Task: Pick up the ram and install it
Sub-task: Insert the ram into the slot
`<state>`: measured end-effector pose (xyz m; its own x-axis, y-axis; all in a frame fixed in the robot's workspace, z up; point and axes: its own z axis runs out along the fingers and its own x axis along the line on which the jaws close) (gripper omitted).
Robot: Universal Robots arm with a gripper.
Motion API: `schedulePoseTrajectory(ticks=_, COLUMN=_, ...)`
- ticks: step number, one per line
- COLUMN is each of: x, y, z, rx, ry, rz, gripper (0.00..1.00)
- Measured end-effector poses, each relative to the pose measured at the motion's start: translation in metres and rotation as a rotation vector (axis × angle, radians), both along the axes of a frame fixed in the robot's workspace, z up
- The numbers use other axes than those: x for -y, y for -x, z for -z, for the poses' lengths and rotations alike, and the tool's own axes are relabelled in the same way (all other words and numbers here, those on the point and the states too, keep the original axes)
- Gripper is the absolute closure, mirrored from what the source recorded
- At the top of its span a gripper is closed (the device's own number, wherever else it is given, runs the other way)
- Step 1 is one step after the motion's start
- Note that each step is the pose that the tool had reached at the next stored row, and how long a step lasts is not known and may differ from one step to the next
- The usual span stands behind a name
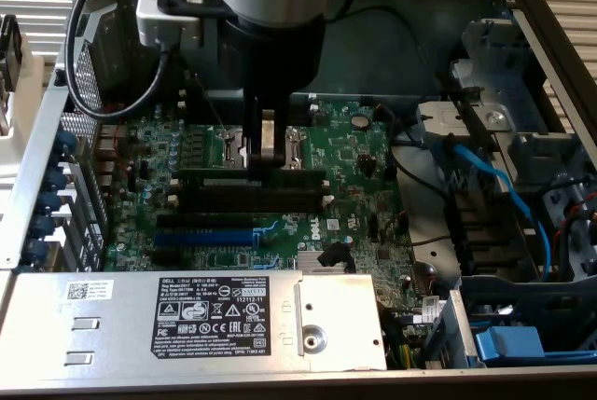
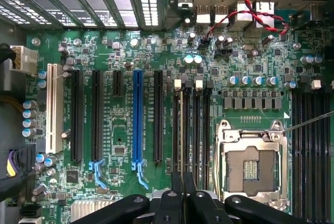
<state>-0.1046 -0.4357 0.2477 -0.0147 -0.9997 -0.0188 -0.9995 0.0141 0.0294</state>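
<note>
- At the exterior view's left we saw the metal wall of the open computer case [image 1: 37, 172], with a row of blue tabs [image 1: 65, 181] beside it.
- Toward the front sat the grey power supply [image 1: 112, 311], its black label [image 1: 213, 323] facing up.
- Just beyond it the green motherboard [image 1: 364, 186] lay flat. The long blue slot [image 1: 205, 238] ran across it, near the power supply's edge.
- In the middle the gripper [image 1: 268, 159] hung straight down from the arm — its fingers were drawn close together and clamped on the top edge of the ram [image 1: 215, 177].
- The ram stood on edge and level, lined up with the black slots [image 1: 252, 197], on their side away from the blue slot. We could not tell whether it was seated.
- In the wrist view the gripper [image 2: 182, 178] pointed down at the black slots [image 2: 193, 125], which lay between the blue slot [image 2: 137, 117] and the open processor socket [image 2: 250, 169].
- At the exterior view's right a light blue cable [image 1: 494, 186] curved across the drive bay [image 1: 522, 139] — well apart from the gripper.
</note>
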Motion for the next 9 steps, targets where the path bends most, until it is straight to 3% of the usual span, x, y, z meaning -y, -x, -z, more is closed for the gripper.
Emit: schedulePoseTrajectory(ticks=9, x=0.0001, y=0.0, z=0.0009, rx=0.0001, ry=0.0073, rz=0.0, gripper=0.88)
